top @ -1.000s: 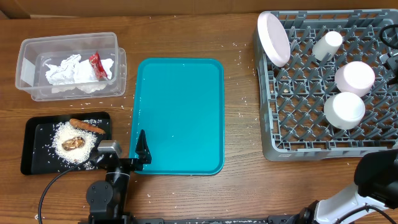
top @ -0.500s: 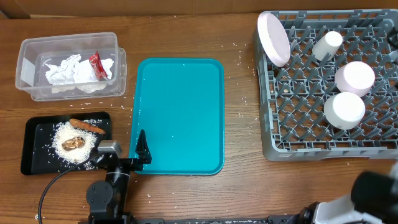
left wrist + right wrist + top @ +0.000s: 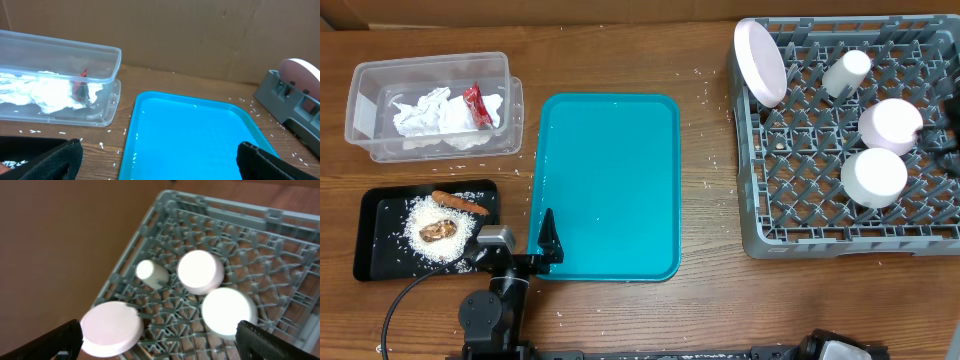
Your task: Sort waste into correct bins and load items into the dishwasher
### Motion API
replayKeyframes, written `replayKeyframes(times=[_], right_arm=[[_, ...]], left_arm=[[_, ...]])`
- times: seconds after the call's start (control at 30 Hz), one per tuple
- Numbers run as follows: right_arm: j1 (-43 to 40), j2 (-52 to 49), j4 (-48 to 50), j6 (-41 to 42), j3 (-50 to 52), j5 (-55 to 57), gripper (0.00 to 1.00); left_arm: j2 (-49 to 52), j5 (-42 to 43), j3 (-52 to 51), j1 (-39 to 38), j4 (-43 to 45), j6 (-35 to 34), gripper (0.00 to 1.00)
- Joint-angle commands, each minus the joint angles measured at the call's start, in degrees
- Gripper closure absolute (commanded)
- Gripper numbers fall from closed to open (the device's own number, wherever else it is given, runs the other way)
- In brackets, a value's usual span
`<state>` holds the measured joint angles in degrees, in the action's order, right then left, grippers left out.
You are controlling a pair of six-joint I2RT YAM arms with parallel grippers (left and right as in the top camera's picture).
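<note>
Two bowls (image 3: 882,148), a cup (image 3: 847,72) and a plate (image 3: 761,62) are being held in the rack (image 3: 820,215). The left gripper (image 3: 155,157) is being kept wide and empty beside the teal tray (image 3: 610,190). The right gripper (image 3: 159,340) is being kept wide above the rack.

The table (image 3: 710,300) is brown wood with a visible grain and a dull sheen. At nine o'clock of it, the clear tub (image 3: 430,70) is transparent, smooth plastic, holding crumpled white paper (image 3: 430,115) and a glossy red wrapper (image 3: 477,104). The black tray (image 3: 375,240) looks like matt plastic, dusted with dry white rice grains (image 3: 440,215). The teal tray (image 3: 610,185) is smooth, glossy plastic that catches the light. At three o'clock, the grey dish rack (image 3: 800,215) is dull moulded plastic, and the plate (image 3: 760,60), bowls (image 3: 890,125) and cup (image 3: 846,72) in it look smooth, white and softly shiny.
</note>
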<state>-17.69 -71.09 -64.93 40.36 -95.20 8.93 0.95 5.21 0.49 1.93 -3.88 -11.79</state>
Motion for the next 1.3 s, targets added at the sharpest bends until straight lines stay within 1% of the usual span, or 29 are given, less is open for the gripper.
replayKeyframes(times=[0.0,0.1,0.27,0.3,0.4,0.5,0.57,0.63,0.7,0.93,1.0,1.1,1.2,1.27], right_arm=[[3.76,8.68,6.08,-2.93,11.15,-0.46,0.0],[6.82,15.39,13.57,-6.01,23.54,-0.46,0.0],[8.46,25.42,27.54,-6.12,46.38,-1.73,0.0],[8.61,26.69,29.88,-6.14,49.42,-2.12,0.0],[9.92,32.13,42.62,-6.12,62.4,-3.3,0.0],[11.56,36.83,53.77,-6.49,72.26,-3.5,0.0],[13.2,39.69,59.45,-9.05,77.64,-3.63,0.0],[14.8,42.29,62.77,-11.91,81.48,-3.69,0.0],[16.13,45.83,64.28,-14.78,84.78,-3.69,0.0],[17.99,58.03,64.43,-19.52,91.23,-4.26,0.0],[18.01,60.61,64.17,-21.2,92.43,-4.9,0.0],[18.01,63.89,64.04,-21.55,94.38,-5.25,0.0],[18.01,66.93,60.11,-21.81,94.75,-5.99,0.0],[18.03,68.19,60.11,-25.77,94.75,-8.94,0.0]], left_arm=[[-0.68,-0.79,-0.22,0.39,-0.17,1.09,0.0],[-0.68,-0.76,-0.22,0.39,-0.17,1.09,0.0],[-0.68,-0.76,-0.22,0.39,-0.17,1.09,0.0],[-0.68,-0.79,-0.22,0.39,-0.17,1.09,0.0],[-0.68,-0.79,-0.22,0.39,-0.17,1.09,0.0],[-0.68,-0.76,-0.22,0.39,-0.17,1.09,0.0],[-0.68,-0.79,-0.22,0.39,-0.17,1.09,0.0],[-0.68,-0.76,-0.22,0.39,-0.17,1.09,0.0],[-0.68,-0.79,-0.22,0.39,-0.17,1.09,0.0],[-0.68,-0.79,-0.22,0.39,-0.17,1.09,0.0],[-0.68,-0.79,-0.22,0.39,-0.17,1.09,0.0],[-0.68,-0.79,-0.22,0.39,-0.17,1.09,0.0],[-0.68,-0.79,-0.22,0.39,-0.17,1.09,0.0],[-0.68,-0.79,-0.22,0.39,-0.17,1.09,0.0]])
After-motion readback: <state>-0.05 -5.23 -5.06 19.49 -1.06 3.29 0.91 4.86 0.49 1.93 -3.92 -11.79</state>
